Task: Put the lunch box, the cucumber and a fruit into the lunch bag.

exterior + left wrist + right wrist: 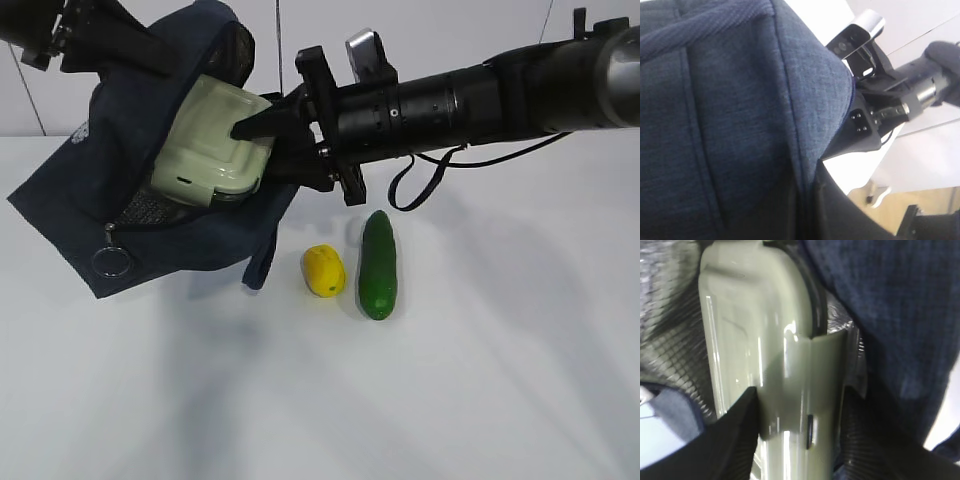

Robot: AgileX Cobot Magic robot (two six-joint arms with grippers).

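Matt woven lunch bag [75, 210]; glossy plastic lunch box [210, 140].

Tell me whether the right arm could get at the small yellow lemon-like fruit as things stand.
Probably not yet: the right gripper is shut on the sage-green-lidded lunch box at the navy fabric bag's mouth. The yellow fruit itself lies uncovered on the table beside the dark green cucumber.

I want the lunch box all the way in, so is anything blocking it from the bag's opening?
Nothing visible does. The lunch box, held by the right gripper, already sits partly in the lunch bag mouth, with silver lining around it.
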